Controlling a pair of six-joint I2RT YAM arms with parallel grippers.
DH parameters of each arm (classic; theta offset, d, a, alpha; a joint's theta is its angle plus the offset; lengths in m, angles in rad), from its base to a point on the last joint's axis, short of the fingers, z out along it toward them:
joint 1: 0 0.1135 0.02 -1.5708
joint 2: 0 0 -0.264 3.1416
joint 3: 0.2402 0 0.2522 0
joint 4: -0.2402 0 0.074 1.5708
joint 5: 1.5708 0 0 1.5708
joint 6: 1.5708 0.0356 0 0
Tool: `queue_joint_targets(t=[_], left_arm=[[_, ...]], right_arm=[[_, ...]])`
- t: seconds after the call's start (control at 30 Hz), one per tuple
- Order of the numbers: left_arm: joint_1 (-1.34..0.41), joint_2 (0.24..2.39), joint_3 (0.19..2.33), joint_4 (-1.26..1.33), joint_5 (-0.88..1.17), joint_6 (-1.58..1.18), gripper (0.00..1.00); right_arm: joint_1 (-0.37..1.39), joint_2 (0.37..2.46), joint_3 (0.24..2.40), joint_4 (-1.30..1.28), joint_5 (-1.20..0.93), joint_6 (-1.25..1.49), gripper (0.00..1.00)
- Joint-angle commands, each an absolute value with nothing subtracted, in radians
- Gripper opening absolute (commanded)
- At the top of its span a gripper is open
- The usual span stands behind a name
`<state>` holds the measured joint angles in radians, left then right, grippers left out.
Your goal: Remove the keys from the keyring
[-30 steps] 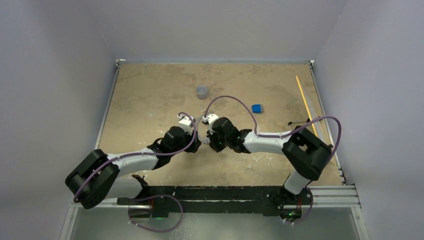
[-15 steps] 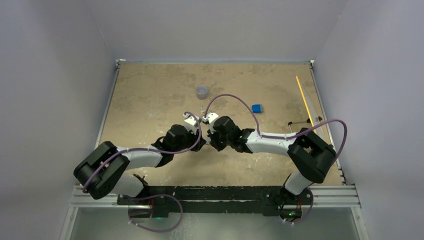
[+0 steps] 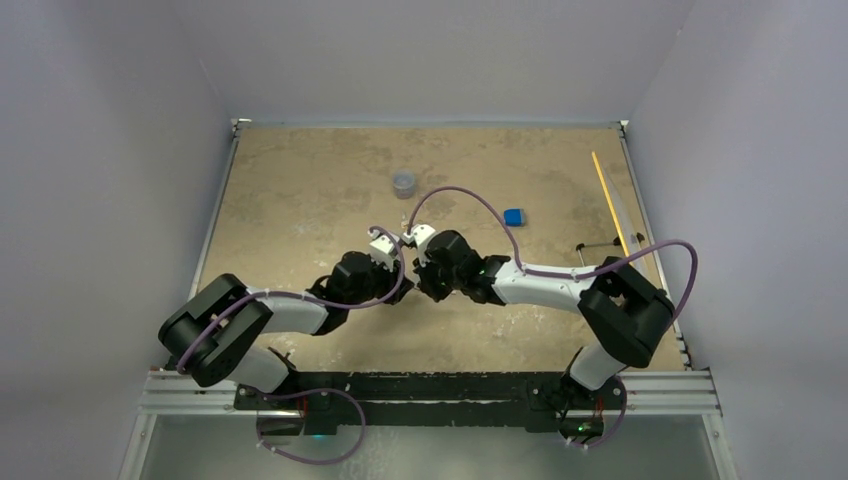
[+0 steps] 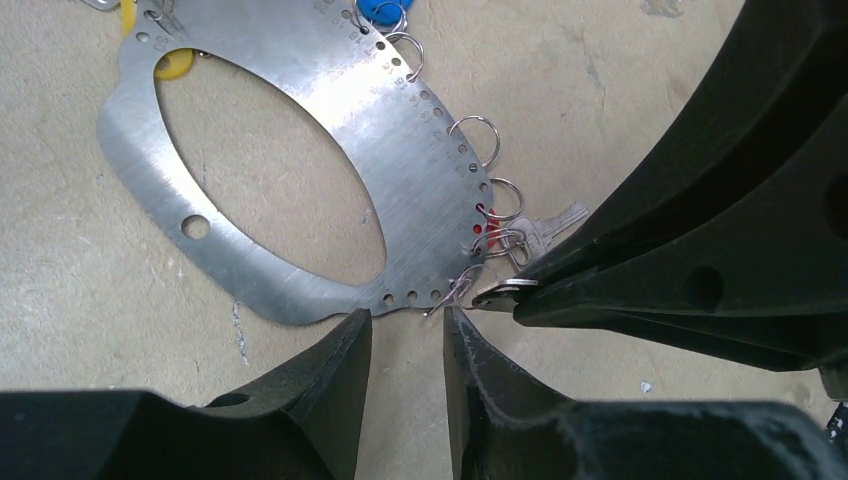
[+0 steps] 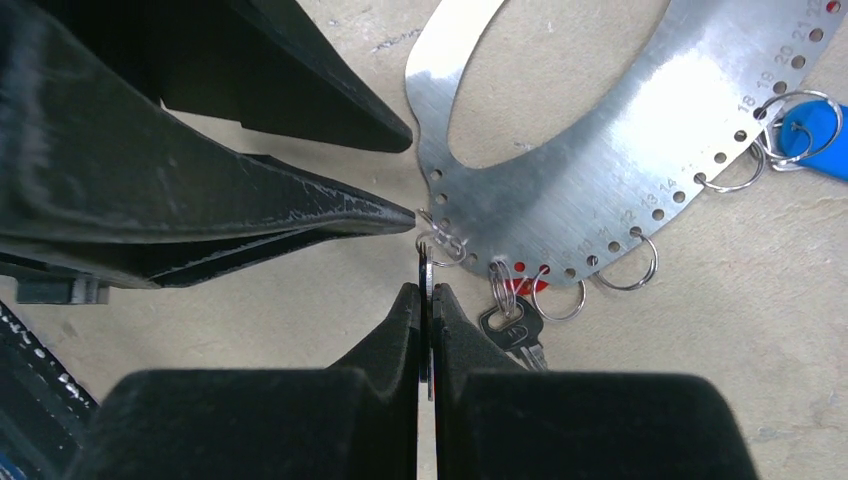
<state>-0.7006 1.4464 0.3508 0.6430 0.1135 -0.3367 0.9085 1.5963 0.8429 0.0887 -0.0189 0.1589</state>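
The keyring [image 4: 420, 170], a flat oval silver plate with small split rings along its edge, lies on the table. My left gripper [image 4: 403, 325] is open with a narrow gap, its tips just short of the plate's near edge and nothing between them. One fingertip [image 4: 455, 320] touches a split ring. My right gripper [image 5: 428, 292] is shut on a thin silver key [image 5: 425, 270], held edge-on and hanging from a ring on the keyring [image 5: 560, 200]. Another silver key [image 5: 515, 330] lies beside it. A blue tag [image 5: 815, 135] hangs further along. In the top view both grippers hide the keyring.
A small grey cup [image 3: 404, 183] stands at the back. A blue block [image 3: 513, 217] lies right of it and a yellow stick [image 3: 610, 205] runs along the right edge. A yellow tag [image 4: 175, 62] shows behind the plate's far end.
The left arm's elbow has swung right and its gripper has edged closer to the right gripper. The right arm has barely moved.
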Motion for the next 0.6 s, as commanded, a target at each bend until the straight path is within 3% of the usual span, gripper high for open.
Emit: queue_joint_targets(t=[0.0,0.57], left_arm=[[-0.696,1.451,0.337,0.709,0.128,-0.333,0.3],[-0.695,1.439,0.317,0.727,0.106,-0.318,0.28]], right_arm=[[0.903,1.59,0.91,0.056,-0.046,0.13,0.0],[0.792,1.665,0.959,0.003,-0.222,0.133,0.0]])
